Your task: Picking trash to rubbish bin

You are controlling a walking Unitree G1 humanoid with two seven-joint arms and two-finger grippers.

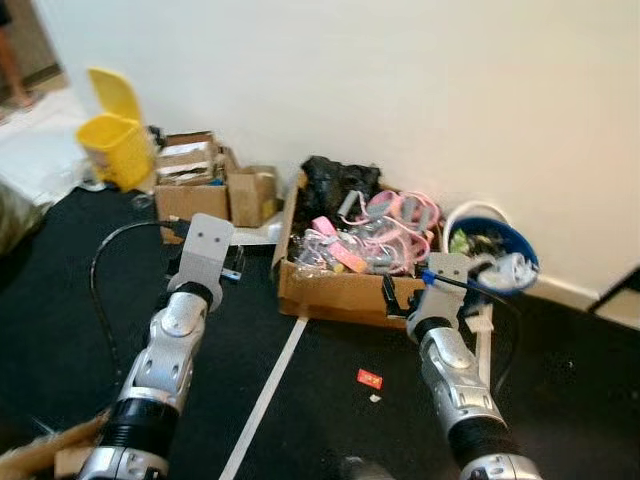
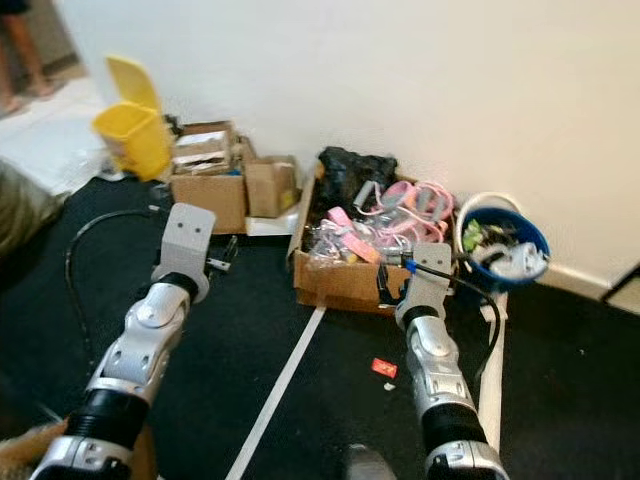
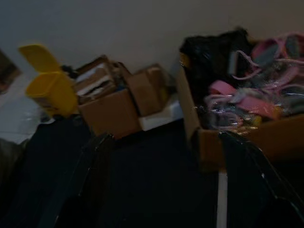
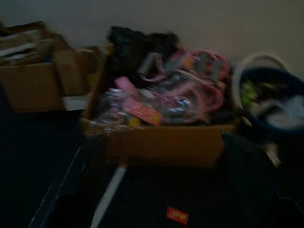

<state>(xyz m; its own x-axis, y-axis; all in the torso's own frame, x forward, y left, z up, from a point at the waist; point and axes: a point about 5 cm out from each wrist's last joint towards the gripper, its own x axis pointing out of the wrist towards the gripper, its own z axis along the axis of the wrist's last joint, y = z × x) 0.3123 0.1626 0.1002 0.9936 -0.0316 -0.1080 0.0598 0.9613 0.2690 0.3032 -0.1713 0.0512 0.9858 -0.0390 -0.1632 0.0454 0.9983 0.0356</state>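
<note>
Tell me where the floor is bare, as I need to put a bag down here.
Free: black floor between white floor line and small red wrapper; also left of the line. Crowded: along the wall, from yellow bin past brown cardboard boxes to blue bucket.

Both silver arms reach forward and down, away from the robot, held level with each other and well apart. The left arm (image 1: 160, 370) extends on the left, its flat grey wrist plate tilted up at the far end, and a black cable loops out to the left of it. The left gripper (image 3: 166, 190) has its two black fingers (image 3: 95, 175) spread wide. The right arm (image 1: 455, 380) extends on the right, with a black cable curving along its right side. The right gripper (image 4: 161, 190) also has its fingers (image 4: 247, 175) spread wide apart.
</note>
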